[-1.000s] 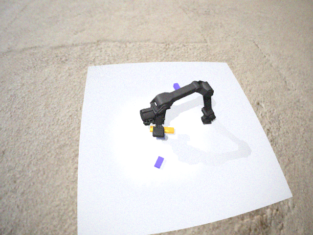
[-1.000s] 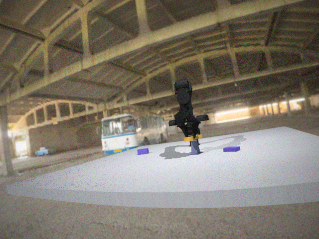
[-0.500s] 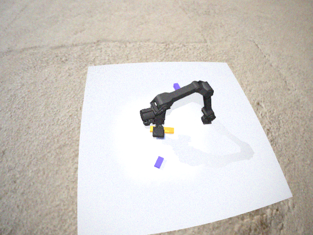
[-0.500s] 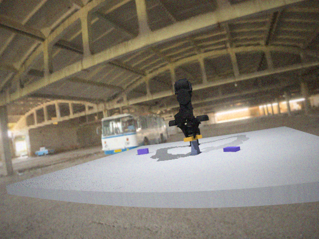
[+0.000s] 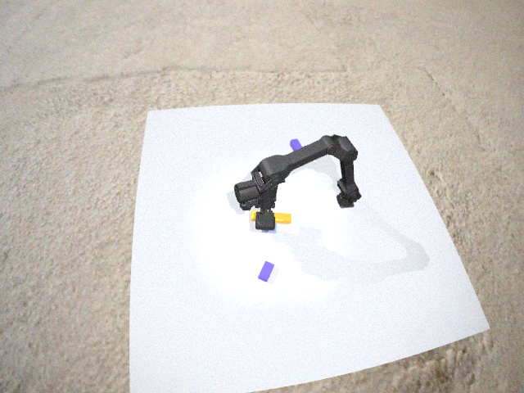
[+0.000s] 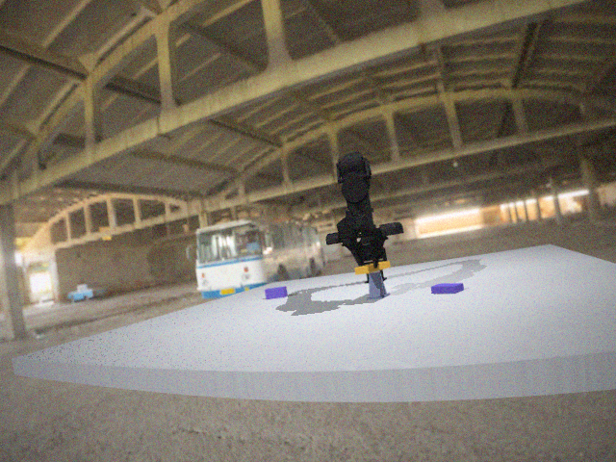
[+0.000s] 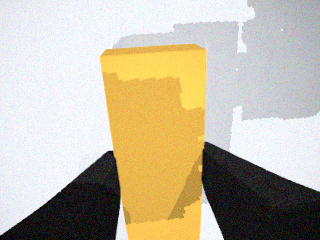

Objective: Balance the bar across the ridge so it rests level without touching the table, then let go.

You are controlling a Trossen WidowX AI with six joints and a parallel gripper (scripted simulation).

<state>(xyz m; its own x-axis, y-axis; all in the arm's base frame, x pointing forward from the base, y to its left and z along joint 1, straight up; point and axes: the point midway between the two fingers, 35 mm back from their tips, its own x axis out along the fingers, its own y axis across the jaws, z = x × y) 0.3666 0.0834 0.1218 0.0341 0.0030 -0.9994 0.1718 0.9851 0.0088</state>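
Note:
The orange-yellow bar (image 5: 283,218) (image 6: 363,269) (image 7: 150,125) is held off the table and looks about level. My gripper (image 5: 265,220) (image 6: 374,269) (image 7: 158,156) is shut on it, with one black finger on each long side. The blue-grey ridge (image 6: 376,286) stands upright on the table directly under the bar in the exterior view. Its top meets the bar's underside in that view, but I cannot tell whether they touch. In the top view the gripper hides most of the ridge, and the wrist view does not show it.
One purple block (image 5: 266,271) lies on the white table (image 5: 190,317) (image 6: 248,347), nearer the front in the top view. Another purple block (image 5: 295,144) lies at the back, partly behind the arm. The exterior view shows a purple block on each side of the ridge.

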